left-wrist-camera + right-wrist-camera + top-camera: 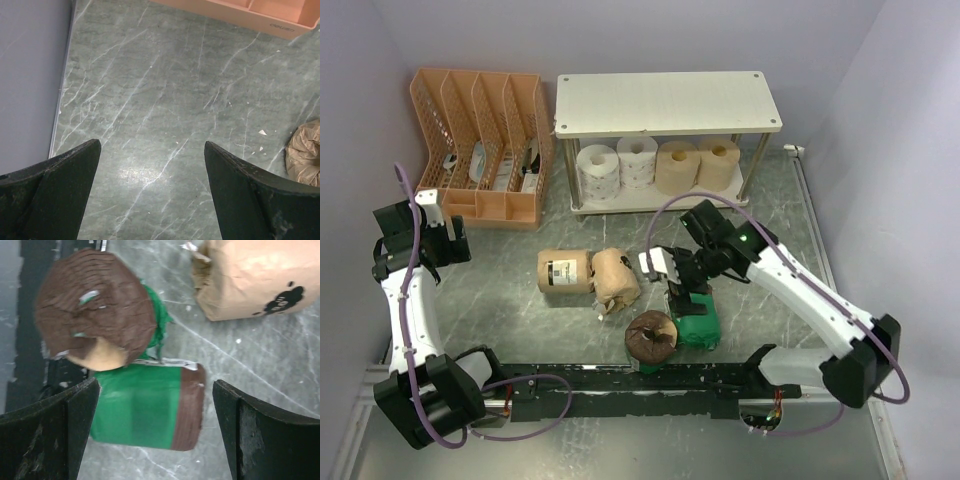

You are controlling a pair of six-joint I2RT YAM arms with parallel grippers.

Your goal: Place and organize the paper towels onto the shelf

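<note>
Four paper towels are already on the shelf's [668, 103] bottom board, in a row: dotted white roll [598, 170], white roll [637, 160], then two bare tan rolls [677, 166] [719, 162]. The other four lie on the bench [500, 290] in front of the shelf: two tan-wrapped rolls [565, 271] [616, 281] and two green-wrapped rolls [698, 322] [651, 335] touching each other. The right end effector [156, 390] hangs wide open over one green roll, jaws either side of it. The left end effector [152, 145] is open too, off to the shelf's front-left, holding nothing

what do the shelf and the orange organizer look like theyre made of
The shelf: white boards, probably laminated wood, matte with faint grain; thin legs look like shiny metal, screws at corners. The orange file organizer: seems moulded plastic, from its uniform colour and perforated dividers.
</note>
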